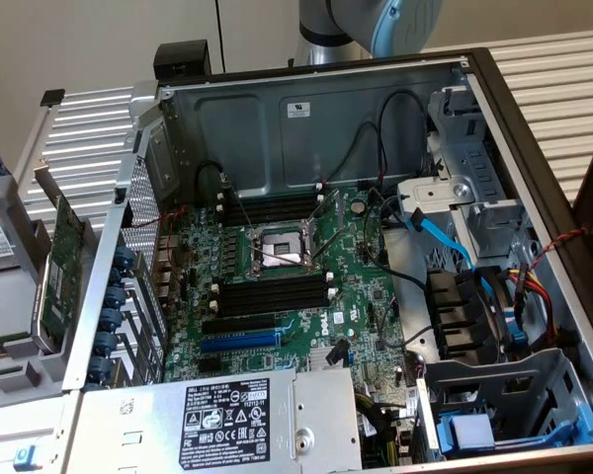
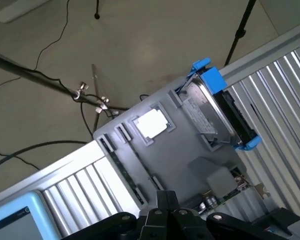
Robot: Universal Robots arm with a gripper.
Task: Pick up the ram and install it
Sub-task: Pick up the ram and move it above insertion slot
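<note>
My clenched hand [image 2: 167, 200] is empty, the pick-up stage, I judge, needing it opened and aligned along the RAM stick [image 2: 122, 171] in the grey tray [image 2: 162, 159] at the exterior view's nine o'clock.

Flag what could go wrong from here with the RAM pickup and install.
The gripper is shut; lowered like that, it could press on the RAM stick in the grey tray rather than grasp it.

The upright expansion card stands on the tray in the exterior view, so a careless approach might knock it.

At the motherboard, raised socket levers stand between the black memory slots and could snag a stick coming in.
</note>
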